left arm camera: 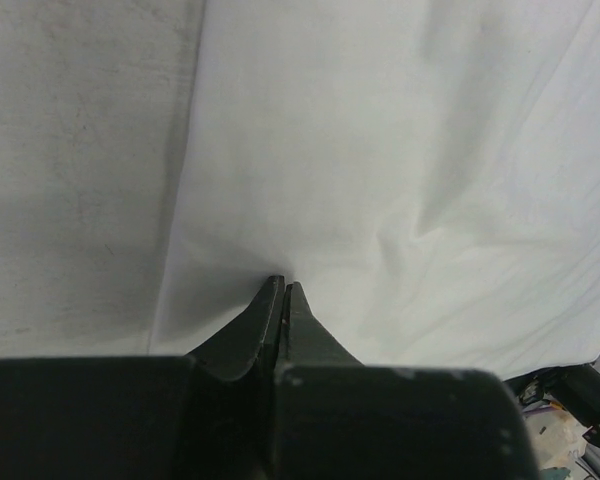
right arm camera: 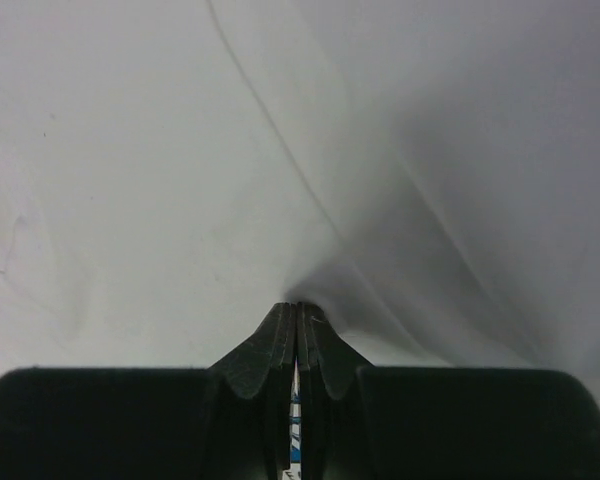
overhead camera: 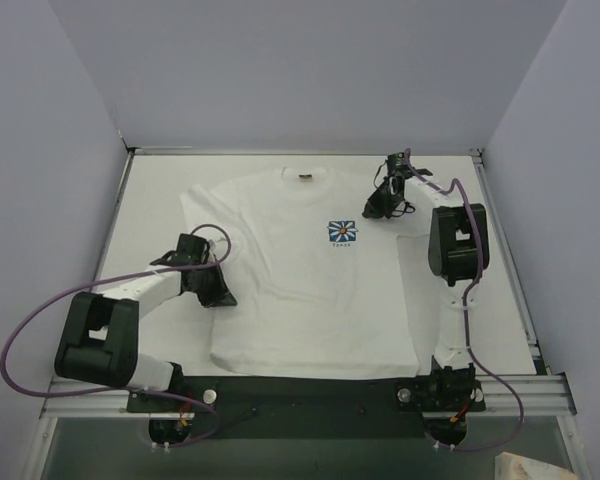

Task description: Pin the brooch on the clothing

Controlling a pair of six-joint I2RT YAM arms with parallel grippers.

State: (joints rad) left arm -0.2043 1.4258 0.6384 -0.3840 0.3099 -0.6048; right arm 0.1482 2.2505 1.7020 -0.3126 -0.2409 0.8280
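Both arms' fingers [left arm camera: 252, 332] pinch the T-shirt [overhead camera: 300, 290], brooch unseen.

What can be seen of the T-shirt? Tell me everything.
The T-shirt is white, short-sleeved cloth, spread flat and front-up on the table, collar toward the far edge. It has a dark neck label and a small blue-and-white flower print on the chest. The left jaws are shut on its side edge, the right jaws near a sleeve; cloth puckers at both.

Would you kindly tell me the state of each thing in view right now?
T-shirt: spread flat, print side up.
Left gripper: shut on the T-shirt near its side edge.
Right gripper: shut on the T-shirt near a sleeve.
Brooch: not visible.
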